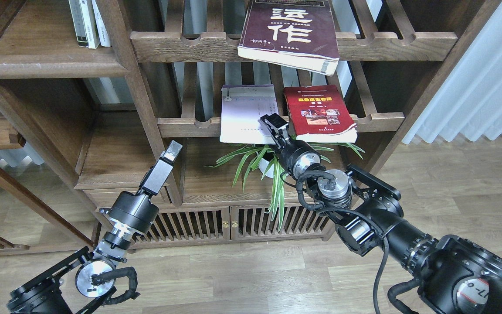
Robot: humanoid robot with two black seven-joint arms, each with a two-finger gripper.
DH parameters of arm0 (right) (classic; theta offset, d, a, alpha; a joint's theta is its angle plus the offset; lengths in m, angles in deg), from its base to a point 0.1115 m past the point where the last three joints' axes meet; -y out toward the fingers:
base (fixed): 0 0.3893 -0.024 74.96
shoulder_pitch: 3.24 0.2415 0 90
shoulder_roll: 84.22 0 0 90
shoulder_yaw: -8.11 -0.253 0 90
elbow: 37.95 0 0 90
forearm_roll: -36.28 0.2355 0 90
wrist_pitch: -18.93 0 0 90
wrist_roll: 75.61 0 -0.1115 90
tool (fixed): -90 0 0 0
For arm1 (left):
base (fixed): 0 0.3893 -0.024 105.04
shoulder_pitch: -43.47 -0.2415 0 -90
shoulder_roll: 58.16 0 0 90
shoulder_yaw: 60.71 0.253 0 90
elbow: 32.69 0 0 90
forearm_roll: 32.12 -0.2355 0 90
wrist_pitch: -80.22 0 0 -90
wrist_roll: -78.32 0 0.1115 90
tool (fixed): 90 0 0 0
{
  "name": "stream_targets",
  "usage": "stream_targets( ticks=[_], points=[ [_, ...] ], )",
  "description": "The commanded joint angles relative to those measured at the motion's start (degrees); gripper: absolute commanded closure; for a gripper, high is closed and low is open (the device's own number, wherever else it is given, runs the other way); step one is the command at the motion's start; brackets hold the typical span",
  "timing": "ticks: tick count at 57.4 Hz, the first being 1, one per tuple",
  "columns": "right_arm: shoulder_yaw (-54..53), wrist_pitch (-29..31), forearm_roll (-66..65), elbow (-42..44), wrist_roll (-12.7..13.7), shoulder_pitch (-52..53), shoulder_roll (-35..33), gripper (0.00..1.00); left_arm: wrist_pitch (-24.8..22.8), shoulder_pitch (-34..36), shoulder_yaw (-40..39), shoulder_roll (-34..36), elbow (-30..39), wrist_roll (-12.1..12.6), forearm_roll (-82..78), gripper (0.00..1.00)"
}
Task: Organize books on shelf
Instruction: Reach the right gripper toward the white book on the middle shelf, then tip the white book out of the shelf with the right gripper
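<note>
The pale lavender-white book [244, 113] and the red book [320, 115] lie side by side on the middle slatted rack, overhanging its front rail. The thick maroon book [290, 32] lies on the upper slatted rack, also overhanging. The solid dark-brown shelf board [50, 67] is at the upper left. My right gripper [273, 123] is at the lavender book's lower right corner, in the gap between it and the red book; its fingers are dark and cannot be told apart. My left gripper [174, 150] points up beside the bookcase post, away from all three books.
Thin white and grey upright books [89, 22] stand on the upper left board. A green potted plant [255, 163] sits under the middle rack, just below my right wrist. A wooden post [140, 100] divides the bays. Slatted cabinet doors [229, 222] are below and a curtain [473, 83] hangs at the right.
</note>
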Motion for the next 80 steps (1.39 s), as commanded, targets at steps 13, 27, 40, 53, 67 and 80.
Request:
stream_targets(
  ticks=[13, 27, 40, 53, 67, 80],
  points=[
    [-0.16, 0.08, 1.39, 1.14, 1.47, 0.7, 0.0, 0.59, 0.02, -0.13, 0.03, -0.14, -0.01, 0.0, 0.0, 0.0],
    [-1.03, 0.96, 2.01, 1.32, 0.85, 1.05, 0.0, 0.87, 0.02, -0.13, -0.06, -0.14, -0.19, 0.0, 0.0, 0.0],
    [-3.05, 5.96, 2.01, 0.97, 0.94, 0.7, 0.0, 0.95, 0.02, 0.05, -0.93, 0.03, -0.54, 0.0, 0.0, 0.0],
    [-3.85, 11.59, 1.92, -1.05, 2.69, -0.7, 0.0, 0.96, 0.02, 0.22, -3.66, 0.38, -0.63, 0.0, 0.35, 0.0],
    [-7.28, 14.23, 1.57, -17.4, 5.6, -9.67, 0.0, 0.96, 0.02, 0.48, -7.43, 0.38, -0.72, 0.0, 0.7, 0.0],
    [-7.28, 21.69, 1.57, -18.28, 8.4, -12.13, -3.16, 0.96, 0.02, 0.22, -8.58, 2.31, 0.34, 0.0, 1.14, 0.0]
  ],
)
